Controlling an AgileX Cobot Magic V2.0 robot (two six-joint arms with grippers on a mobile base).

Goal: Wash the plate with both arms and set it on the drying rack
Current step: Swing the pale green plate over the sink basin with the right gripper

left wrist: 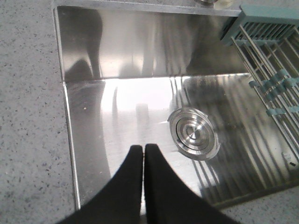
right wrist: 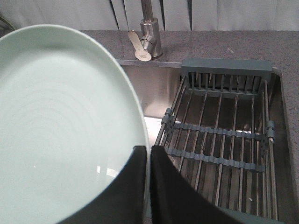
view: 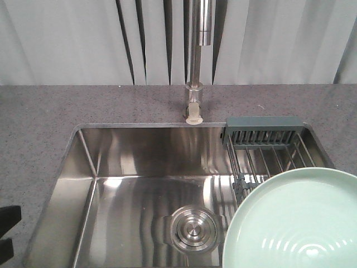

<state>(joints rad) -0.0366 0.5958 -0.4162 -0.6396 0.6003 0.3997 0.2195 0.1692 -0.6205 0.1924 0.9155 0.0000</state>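
A pale mint-green plate [right wrist: 60, 126] fills the left of the right wrist view, and my right gripper [right wrist: 148, 150] is shut on its rim, one finger on each face. From the front, the plate [view: 295, 223] hangs over the sink's right half, covering part of the drying rack [view: 268, 146]. The rack [right wrist: 219, 140] of steel rods with grey-teal bars lies behind and beneath the plate. My left gripper [left wrist: 143, 148] is shut with nothing between its fingers, near the left rim of the sink. A black part of the left arm [view: 8, 231] shows at the front view's left edge.
The steel sink [view: 145, 167] has a round drain [view: 192, 229] in its floor. A chrome faucet [view: 195, 61] rises behind the sink's rear rim. Speckled grey countertop [view: 39, 117] surrounds the basin, and grey curtains hang behind.
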